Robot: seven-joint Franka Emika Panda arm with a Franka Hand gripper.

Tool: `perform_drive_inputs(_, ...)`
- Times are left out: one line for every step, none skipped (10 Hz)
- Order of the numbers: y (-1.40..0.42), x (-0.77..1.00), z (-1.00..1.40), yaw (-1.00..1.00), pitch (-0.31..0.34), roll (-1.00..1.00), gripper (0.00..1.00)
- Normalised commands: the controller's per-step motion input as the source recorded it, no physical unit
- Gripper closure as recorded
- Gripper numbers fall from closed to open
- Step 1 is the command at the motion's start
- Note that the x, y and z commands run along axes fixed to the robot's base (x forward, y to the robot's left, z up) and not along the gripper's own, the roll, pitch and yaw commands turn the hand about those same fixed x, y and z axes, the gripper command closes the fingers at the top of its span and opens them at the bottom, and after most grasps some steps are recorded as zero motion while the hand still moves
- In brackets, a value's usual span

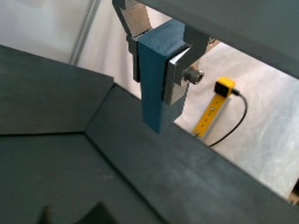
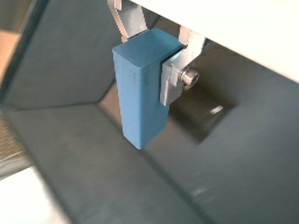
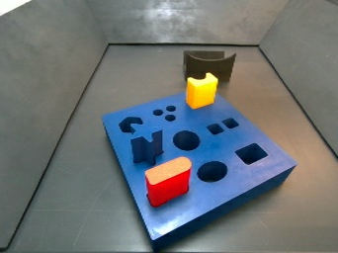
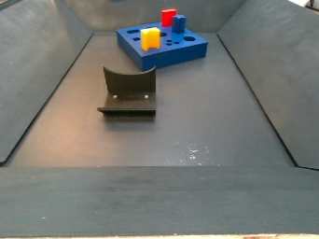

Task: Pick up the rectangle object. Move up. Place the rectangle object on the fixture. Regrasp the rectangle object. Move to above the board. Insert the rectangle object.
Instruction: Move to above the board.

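Sitting at the far end of the grey floor in a side view, the board [image 4: 163,44] carries red, yellow and dark blue blocks, with the empty fixture [image 4: 127,91] nearer. Neither side view shows the tool [image 2: 156,54]; both wrist views show it clamped on the rectangle object [image 2: 142,87], tilted well off vertical and raised clear. Judging this the carry to the fixture, lower slowly, getting the bar vertical and centred between its walls.
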Motion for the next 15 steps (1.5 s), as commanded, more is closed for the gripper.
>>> perform_drive_inputs(-1.00, -0.54, -0.31, -0.08, -0.122, -1.00, 1.00)
perform_drive_inputs(-1.00, -0.55, -0.31, -0.08, -0.123, -1.00, 1.00)
perform_drive_inputs(-1.00, -0.56, -0.30, -0.08, -0.125, -1.00, 1.00)
perform_drive_inputs(-1.00, -0.57, -0.30, -0.08, -0.129, -1.00, 1.00)
perform_drive_inputs(-1.00, -0.59, -0.30, -0.08, -0.133, -1.00, 1.00)
perform_drive_inputs(-1.00, -0.60, -0.30, -0.08, -0.137, -1.00, 1.00)
perform_drive_inputs(-1.00, -0.63, -0.30, -0.07, -0.143, -1.00, 1.00)
perform_drive_inputs(-0.87, -0.58, -0.25, -0.07, -0.150, -1.00, 1.00)
perform_drive_inputs(-0.48, -0.36, -0.14, -0.07, -0.154, -1.00, 1.00)
perform_drive_inputs(-0.26, -0.23, -0.07, -0.07, -0.154, -1.00, 1.00)
perform_drive_inputs(-0.17, -0.18, -0.05, -0.07, -0.152, -1.00, 1.00)
perform_drive_inputs(-0.06, -0.11, -0.01, -0.07, -0.149, -1.00, 1.00)
perform_drive_inputs(0.00, -0.08, 0.00, -0.06, -0.151, -1.00, 1.00)
perform_drive_inputs(0.03, -0.05, 0.01, -0.06, -0.149, -1.00, 1.00)
perform_drive_inputs(0.03, -0.05, 0.00, -0.06, -0.153, -1.00, 1.00)
